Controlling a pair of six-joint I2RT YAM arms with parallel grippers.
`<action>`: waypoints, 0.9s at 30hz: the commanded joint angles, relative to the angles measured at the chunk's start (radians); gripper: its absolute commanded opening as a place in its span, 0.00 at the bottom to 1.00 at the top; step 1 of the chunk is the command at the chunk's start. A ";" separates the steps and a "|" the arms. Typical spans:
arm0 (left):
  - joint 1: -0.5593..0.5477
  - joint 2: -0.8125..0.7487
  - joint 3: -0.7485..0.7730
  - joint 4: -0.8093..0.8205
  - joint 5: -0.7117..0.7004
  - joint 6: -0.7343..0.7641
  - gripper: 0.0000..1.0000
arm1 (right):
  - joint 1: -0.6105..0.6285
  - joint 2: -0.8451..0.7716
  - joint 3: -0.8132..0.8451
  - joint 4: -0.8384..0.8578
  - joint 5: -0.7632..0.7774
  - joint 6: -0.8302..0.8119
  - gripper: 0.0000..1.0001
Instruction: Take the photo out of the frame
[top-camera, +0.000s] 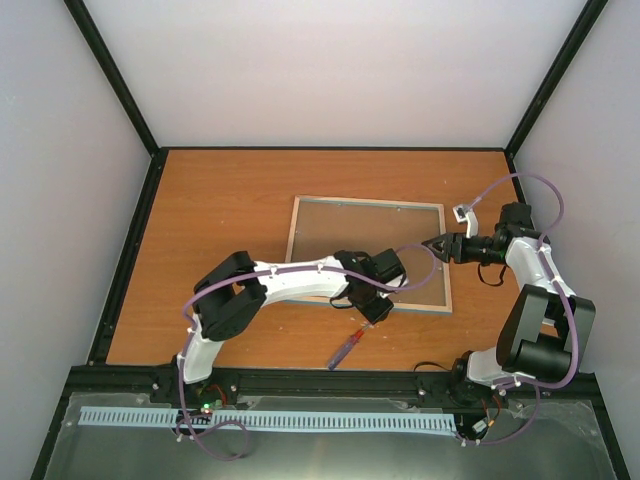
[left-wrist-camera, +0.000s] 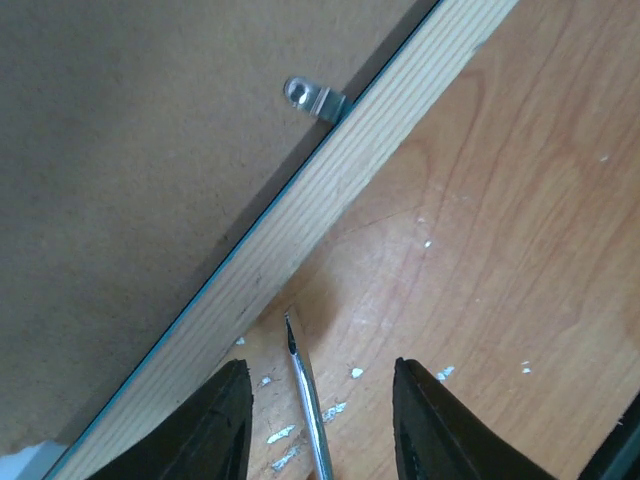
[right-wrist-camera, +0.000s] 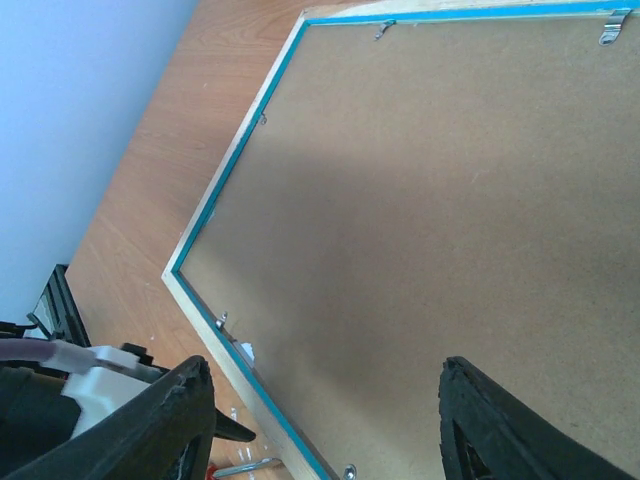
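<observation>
The frame (top-camera: 368, 200) lies face down mid-table, its pale wood edge (left-wrist-camera: 330, 190) and brown backing board (right-wrist-camera: 430, 180) facing up. The photo is hidden under the board. A small metal clip (left-wrist-camera: 315, 98) holds the board at the near edge. My left gripper (top-camera: 375, 310) is open just off the frame's near edge. Its fingers (left-wrist-camera: 225, 420) straddle the shaft of a screwdriver (left-wrist-camera: 305, 385) lying on the table, with gaps on both sides. My right gripper (top-camera: 434, 247) is open and empty, hovering over the board (right-wrist-camera: 325, 365) at the frame's right side.
The screwdriver's mostly purple handle (top-camera: 345, 350) lies on the table in front of the frame. More metal clips (right-wrist-camera: 612, 28) sit along the frame's edges. White flecks dot the wooden table (left-wrist-camera: 500, 200). Grey walls and black rails bound the table.
</observation>
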 joint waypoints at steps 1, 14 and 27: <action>-0.013 0.037 0.076 -0.076 -0.044 0.022 0.39 | -0.010 -0.001 0.020 -0.012 -0.024 -0.021 0.59; -0.027 0.070 0.069 -0.085 0.015 0.019 0.27 | -0.013 0.041 0.033 -0.028 -0.041 -0.038 0.59; -0.036 0.112 0.089 -0.104 -0.036 -0.022 0.09 | -0.016 0.050 0.034 -0.036 -0.046 -0.044 0.58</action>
